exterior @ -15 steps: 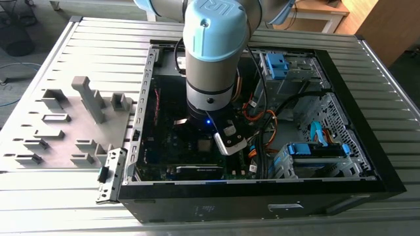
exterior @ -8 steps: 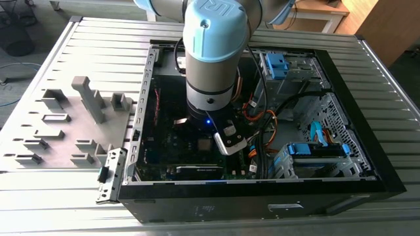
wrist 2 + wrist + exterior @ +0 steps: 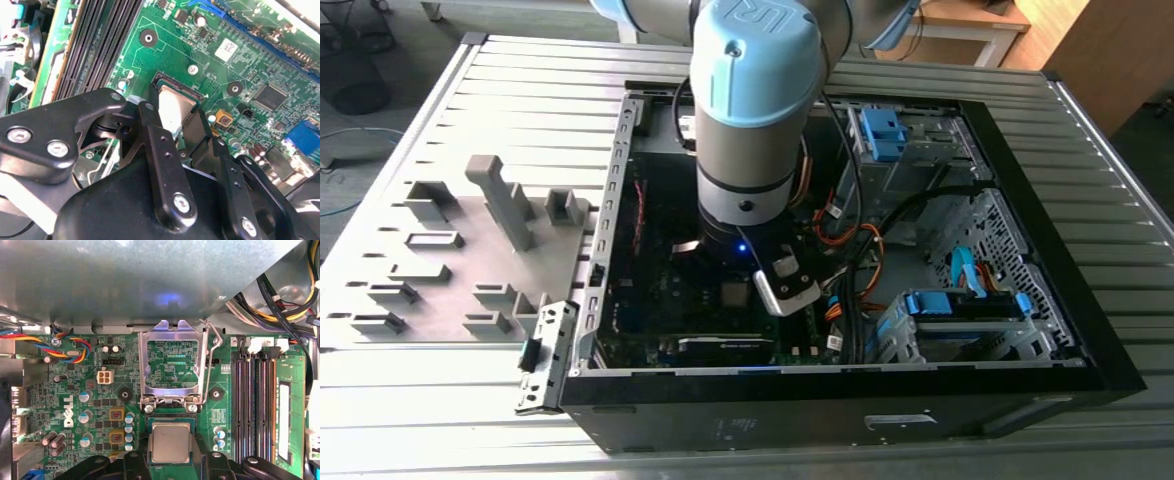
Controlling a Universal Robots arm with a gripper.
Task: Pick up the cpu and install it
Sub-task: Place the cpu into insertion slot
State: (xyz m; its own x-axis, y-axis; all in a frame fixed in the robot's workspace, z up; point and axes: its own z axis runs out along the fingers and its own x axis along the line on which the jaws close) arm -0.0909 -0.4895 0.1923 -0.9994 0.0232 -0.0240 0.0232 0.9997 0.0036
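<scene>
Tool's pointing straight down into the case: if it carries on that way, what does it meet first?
The socket under the cpu that the tool grips, on the green board; the gap left is unclear.

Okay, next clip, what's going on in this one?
A robot arm reaches down into an open computer case. Its end effector is closed on the cpu, holding it at the socket on the motherboard. The socket's metal frame stands flipped open right beside it. Whether the cpu is fully seated cannot be told.
</scene>
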